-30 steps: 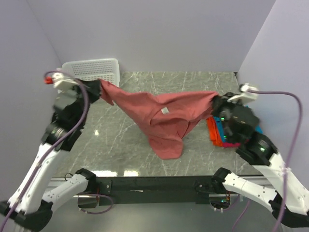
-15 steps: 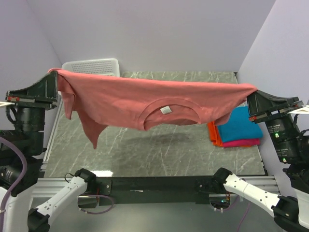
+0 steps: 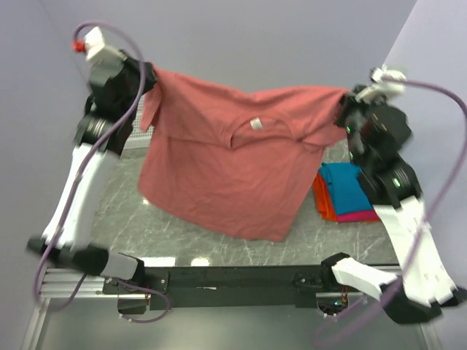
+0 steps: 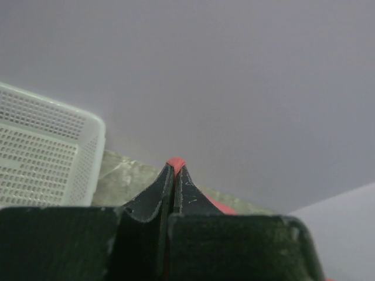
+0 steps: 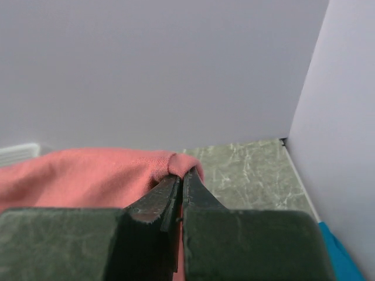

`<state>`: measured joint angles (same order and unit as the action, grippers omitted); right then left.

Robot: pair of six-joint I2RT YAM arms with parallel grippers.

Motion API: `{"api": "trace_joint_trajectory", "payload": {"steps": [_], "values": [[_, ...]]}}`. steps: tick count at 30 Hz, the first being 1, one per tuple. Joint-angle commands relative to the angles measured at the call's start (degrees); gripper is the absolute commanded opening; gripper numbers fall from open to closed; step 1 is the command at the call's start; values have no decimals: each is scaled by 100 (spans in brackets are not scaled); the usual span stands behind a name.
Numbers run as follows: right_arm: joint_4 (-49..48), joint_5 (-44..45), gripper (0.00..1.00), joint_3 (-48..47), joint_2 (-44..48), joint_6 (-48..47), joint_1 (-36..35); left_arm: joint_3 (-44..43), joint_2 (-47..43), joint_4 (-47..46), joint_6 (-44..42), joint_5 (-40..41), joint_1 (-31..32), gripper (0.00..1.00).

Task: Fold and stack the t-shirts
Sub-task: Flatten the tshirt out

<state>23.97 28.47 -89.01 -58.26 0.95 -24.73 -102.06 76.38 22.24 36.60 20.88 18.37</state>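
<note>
One salmon-red t-shirt (image 3: 226, 175) hangs spread wide, seemingly lopsided, white label (image 3: 256, 124) showing.

Hanging t-shirt (image 3: 226, 168): we see plain dusty salmon-red, no print.
Neck label (image 3: 256, 124): a small white patch.
Folded t-shirts: we count teal-blue (image 3: 354, 186), orange (image 3: 322, 198) and magenta-pink (image 3: 361, 216).
Basket (image 4: 41, 158): white, patterned with a grid of small holes.
Table (image 3: 139, 219): grey-green marble with pale veins.
Walls (image 3: 255, 44): pale lilac-grey.
Left arm (image 3: 79, 191), right arm (image 3: 417, 248): white shells, black joints.
</note>
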Motion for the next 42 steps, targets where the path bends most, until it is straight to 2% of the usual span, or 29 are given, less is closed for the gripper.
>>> {"api": "trace_joint_trajectory", "payload": {"steps": [1,3,6,10,13,16,17,18,19,21,22,23,24,26,27,28,29,30,31,32,34,37,42], "values": [[-533,-833,0,-598,-736,-113,686,-1102,944,148,-223,-821,-517,1],[-490,-1279,0,-1134,-1150,-113,934,-2031,1316,368,-258,-1137,-624,1],[-367,-1580,0,-1768,-1381,63,1268,-2871,1739,553,-311,-1200,-651,1],[-261,-1853,0,-1822,-1224,89,1348,-2768,1522,579,-355,-1184,-677,1],[-77,-1959,0,-1384,-793,186,1357,-2162,1117,947,-329,-1236,-738,1],[327,-2012,0,-9,-179,449,1357,-1179,555,1526,-146,-1122,-747,1],[519,-2038,0,337,6,702,1357,-358,362,1599,-57,-1061,-747,1],[591,-2108,0,689,364,818,1357,112,-14,1651,57,-1060,-747,1],[644,-2161,0,1406,559,967,1366,1004,-183,1817,362,-1051,-747,1],[828,-2459,0,2147,1111,1450,1357,1852,-587,2020,654,-973,-747,1],[855,-2582,0,2900,1272,1608,1357,2248,-702,2108,899,-877,-747,0],[908,-2983,0,3264,1421,1845,1357,2887,-773,2422,989,-789,-747,1],[969,-3179,0,3572,1605,1943,1357,3163,-852,2626,1155,-622,-747,0],[1292,-3435,0,4285,1625,2181,1357,4016,-914,2987,1445,-489,-747,0],[1408,-3523,2,4478,1564,2233,1357,4306,-949,2875,1499,-767,-747,4],[1505,-3445,14,4811,1511,2425,1357,4726,-932,2804,1551,-927,-747,13],[1575,-3358,25,4954,1380,2480,1348,4844,-888,2725,1561,-1102,-747,33],[1585,-3374,40,5059,1309,2498,1357,4914,-792,2750,1613,-1139,-747,44],[1594,-3357,71,5139,1239,2515,1348,4906,-739,2794,1657,-1078,-747,53],[1611,-3348,84,5122,1142,2524,1357,4854,-704,2829,1631,-1017,-747,63],[1576,-3409,88,4991,1124,2445,1339,4548,-633,3005,1623,-762,-747,72],[1383,-3523,90,4745,1124,2331,1348,4117,-563,3058,1447,-647,-747,99],[1102,-3770,91,4384,878,2217,1261,3694,-300,2874,1227,-699,-712,99]]}}
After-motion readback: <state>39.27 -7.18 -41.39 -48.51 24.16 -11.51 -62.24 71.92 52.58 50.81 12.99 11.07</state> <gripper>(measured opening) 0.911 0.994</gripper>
